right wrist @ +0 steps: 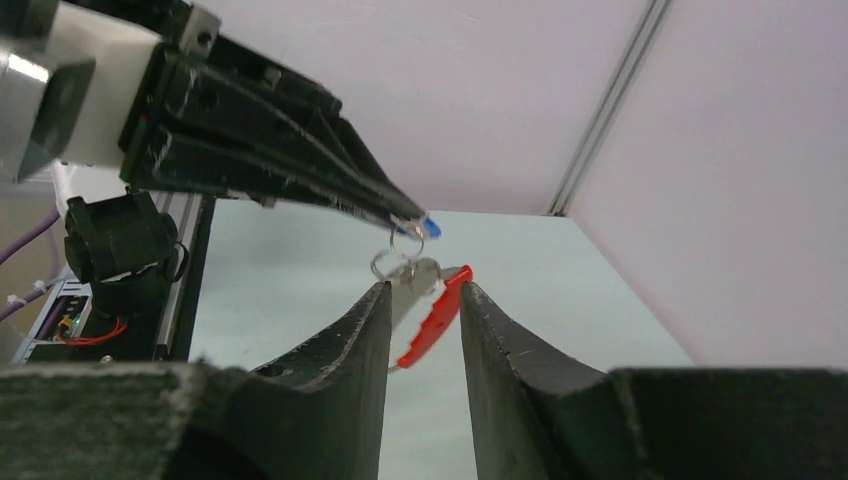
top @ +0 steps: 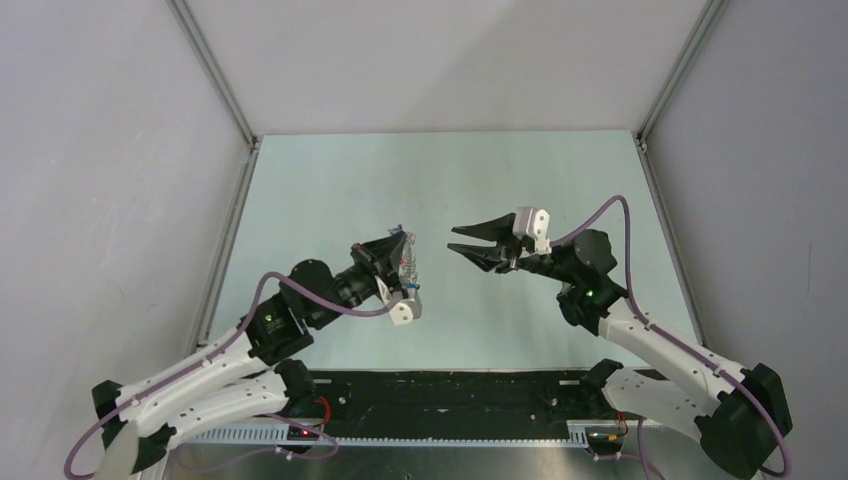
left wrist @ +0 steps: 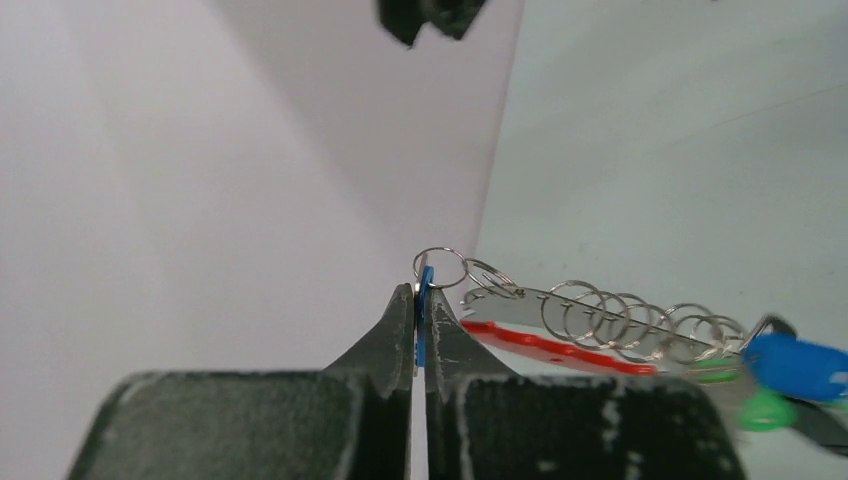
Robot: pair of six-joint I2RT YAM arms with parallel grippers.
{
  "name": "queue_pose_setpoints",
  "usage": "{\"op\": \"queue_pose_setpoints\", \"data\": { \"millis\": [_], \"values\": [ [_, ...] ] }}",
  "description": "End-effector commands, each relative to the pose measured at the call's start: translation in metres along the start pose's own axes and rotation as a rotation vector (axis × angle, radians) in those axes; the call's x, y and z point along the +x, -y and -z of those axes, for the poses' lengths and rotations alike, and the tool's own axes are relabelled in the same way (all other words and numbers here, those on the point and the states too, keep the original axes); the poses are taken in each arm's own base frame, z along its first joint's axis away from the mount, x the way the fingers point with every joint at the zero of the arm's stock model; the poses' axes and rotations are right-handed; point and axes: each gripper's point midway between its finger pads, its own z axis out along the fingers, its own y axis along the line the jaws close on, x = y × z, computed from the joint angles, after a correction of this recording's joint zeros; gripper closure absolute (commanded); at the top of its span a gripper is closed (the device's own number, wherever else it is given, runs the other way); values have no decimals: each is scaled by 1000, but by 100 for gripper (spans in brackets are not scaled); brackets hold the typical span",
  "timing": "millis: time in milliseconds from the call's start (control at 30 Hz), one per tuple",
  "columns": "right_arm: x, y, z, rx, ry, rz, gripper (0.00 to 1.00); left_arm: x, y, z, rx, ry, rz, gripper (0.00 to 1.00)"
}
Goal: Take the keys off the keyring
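None of the keys [left wrist: 795, 365] looks freed yet: blue- and green-capped ones share a chain of thin silver loops [left wrist: 600, 315] with the keyring [left wrist: 560, 345]. Its red band trails toward four o'clock from the left gripper [left wrist: 420, 300], which is clamped on a blue cap, the bunch aloft over the table [top: 330, 180]. At its three o'clock overhead, the right gripper [top: 455, 240] gapes empty, so all separating seems left.

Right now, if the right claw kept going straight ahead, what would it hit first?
Probably the keyring, hanging from the left gripper; it lies in line with the right gripper's open fingers, though depth is unclear.
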Motion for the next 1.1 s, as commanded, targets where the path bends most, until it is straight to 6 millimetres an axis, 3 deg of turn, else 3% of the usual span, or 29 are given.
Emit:
{"op": "queue_pose_setpoints", "data": {
  "millis": [0, 200, 400, 567, 1067],
  "values": [
    [-14, -4, -4, -37, 44, 46, 65, -41, -38, 2, -188, 219, -4, 100],
    [-11, -11, -10, -73, 32, 39, 66, -47, -37, 3, -191, 255, 33, 100],
    [8, -18, -13, -90, -27, 68, 70, -52, -32, 6, -177, 299, 61, 100],
    [8, -34, -18, -143, -19, 98, 74, -56, -27, 8, -161, 325, 63, 100],
    [-3, -18, -31, -65, 33, 131, 72, -63, -24, 15, -155, 375, 50, 100]
  ]
}}
